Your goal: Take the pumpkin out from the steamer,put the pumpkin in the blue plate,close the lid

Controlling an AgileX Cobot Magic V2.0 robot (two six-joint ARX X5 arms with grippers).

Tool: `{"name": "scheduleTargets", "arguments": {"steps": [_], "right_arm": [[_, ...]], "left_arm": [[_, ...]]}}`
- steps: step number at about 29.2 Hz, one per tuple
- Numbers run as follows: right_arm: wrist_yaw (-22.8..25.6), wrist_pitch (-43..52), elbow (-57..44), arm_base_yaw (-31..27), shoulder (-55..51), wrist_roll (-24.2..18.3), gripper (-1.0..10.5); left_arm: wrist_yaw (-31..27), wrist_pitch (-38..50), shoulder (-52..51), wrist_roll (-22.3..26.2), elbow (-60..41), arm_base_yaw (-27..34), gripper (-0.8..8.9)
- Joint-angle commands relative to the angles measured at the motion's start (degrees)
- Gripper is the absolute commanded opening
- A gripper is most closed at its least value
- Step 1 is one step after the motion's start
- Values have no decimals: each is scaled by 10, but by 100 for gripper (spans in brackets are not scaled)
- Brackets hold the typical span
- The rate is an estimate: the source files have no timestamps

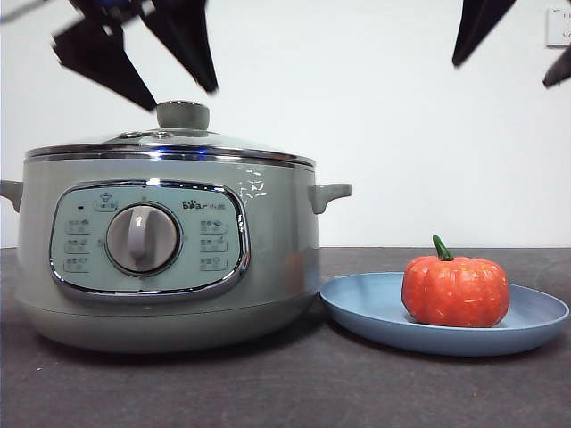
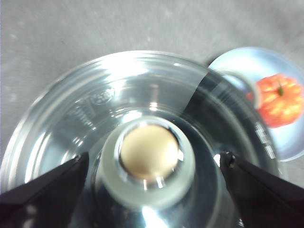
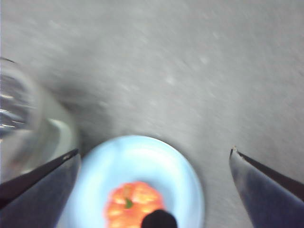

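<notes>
The sage-green steamer (image 1: 169, 259) stands at the left with its lid (image 1: 178, 143) seated on the rim. In the left wrist view the lid (image 2: 95, 123) fills the picture, its knob (image 2: 149, 154) between the two spread jaws. My left gripper (image 1: 165, 76) hangs open just above the knob (image 1: 183, 115), touching nothing. The orange pumpkin (image 1: 455, 290) sits upright in the blue plate (image 1: 375, 308) to the steamer's right. My right gripper (image 3: 154, 159) is open high above the plate (image 3: 142, 164) and pumpkin (image 3: 130, 204); its black tips show at the front view's top right (image 1: 513, 45).
The dark grey table (image 1: 285, 388) carries both things, with the plate's rim close to the steamer's base. A white wall is behind. The steamer's side handle (image 1: 332, 194) sticks out toward the plate.
</notes>
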Motion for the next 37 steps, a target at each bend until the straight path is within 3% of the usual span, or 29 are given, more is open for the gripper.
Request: {"name": "scheduleTargets", "arguments": {"steps": [1,4,5,8,12,15,21,26,37], "right_arm": [[-23,5,-3,2,-33,8,443],[-23,4,-3,2,-82,5,113],[-24,3,-3,2,-98,1,-5],[-19,-2,-10,5,-147,-20,-12],[-20,38,-81,5,-206,-47,-12],[-21,108,-154,6,-247,-36,-12],[-21,227,-275,13,-290,26,-12],[13,224,-279,12,-264,29,-11],[15,162,-279,12,-250,27,-11]], "left_arm": [[-4,-22,-40,-7,1,-2,358],[-13,-45,-104,8,1,-2,-20],[-13,-42,-123,8,1,-2,-8],[-43,-16,-181,11,-16,-2,-8],[-80,79,-285,14,-133,-2,-8],[-103,129,-355,6,-224,-2,-8],[-116,177,-485,3,-366,-2,-8],[-130,160,-497,3,-378,-2,-3],[-130,131,-495,3,-378,-2,-3]]}}
